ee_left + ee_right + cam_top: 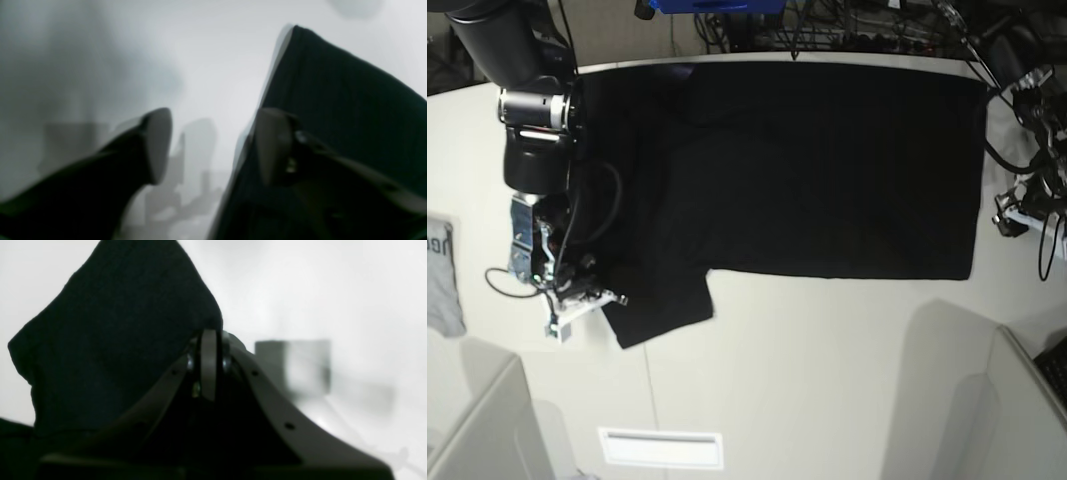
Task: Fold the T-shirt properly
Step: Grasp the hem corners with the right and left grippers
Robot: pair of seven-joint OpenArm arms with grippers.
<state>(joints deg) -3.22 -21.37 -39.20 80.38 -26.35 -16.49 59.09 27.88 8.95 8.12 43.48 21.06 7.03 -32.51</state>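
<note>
Right pincer: nearest the lens in the right wrist view, the right gripper (209, 365) is standing with its jaws pressed together, and we are reading it as clenched on a fold of the T-shirt (123, 336), whose black cloth is rising beside and behind the fingertips.
Left pincer: in the left wrist view, the left gripper (213, 146) is hanging released, a clear gap showing between its fingers (158, 143); black cloth is lying against the outer side of one finger, but nothing is sitting between them.
Shirt position: in the base view, the T-shirt (827, 170) is lying spread flat and plain side up across the far half of the table (827, 380), one sleeve reaching toward the near edge, where the right gripper (587, 295) is touching its outer edge.
Step in hand: we are judging this as the start of a sleeve fold, the right arm gripping the sleeve while the left is moving empty above the table toward the hem side.
Next move: we are expecting the sleeve to need lifting and carrying inward over the body, kept taut so it is not bunching.
Hard to make out: both wrist views are blurring heavily; the left gripper is barely showing at the base view's edge among cables (1027, 190); a grey cloth (442, 275) is being cut off at the frame's side.
</note>
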